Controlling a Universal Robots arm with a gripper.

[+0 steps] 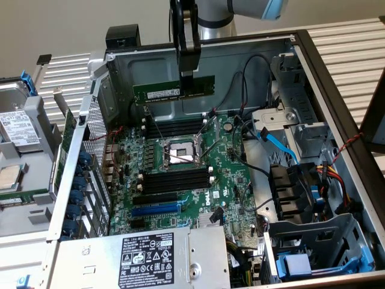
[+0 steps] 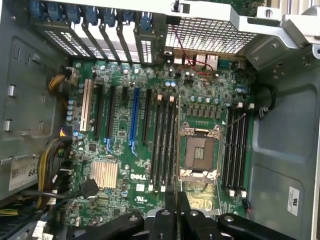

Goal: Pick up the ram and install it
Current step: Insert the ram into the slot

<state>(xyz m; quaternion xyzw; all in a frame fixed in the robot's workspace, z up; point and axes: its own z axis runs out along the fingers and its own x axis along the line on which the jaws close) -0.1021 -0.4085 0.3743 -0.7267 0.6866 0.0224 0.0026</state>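
The robot arm (image 1: pixel 210 18) reaches down from above, and its gripper (image 1: pixel 187 81) is pinched shut on the ram (image 1: pixel 162 93), gripping the top edge a little toward the exterior view's right end. The green stick hangs in the air on its long edge, flat face to the exterior camera. Its long axis runs across the exterior view, roughly parallel to the black memory slots (image 1: pixel 177 180) below and clear of them. Beneath it lies an open computer case (image 1: pixel 325 78) on a ridged metal surface (image 1: pixel 343 36) before a plain beige wall (image 1: pixel 72 24). The case holds a green motherboard (image 1: pixel 228 174), a blue expansion slot (image 1: pixel 155 209) and a bare CPU socket (image 1: pixel 178 152).
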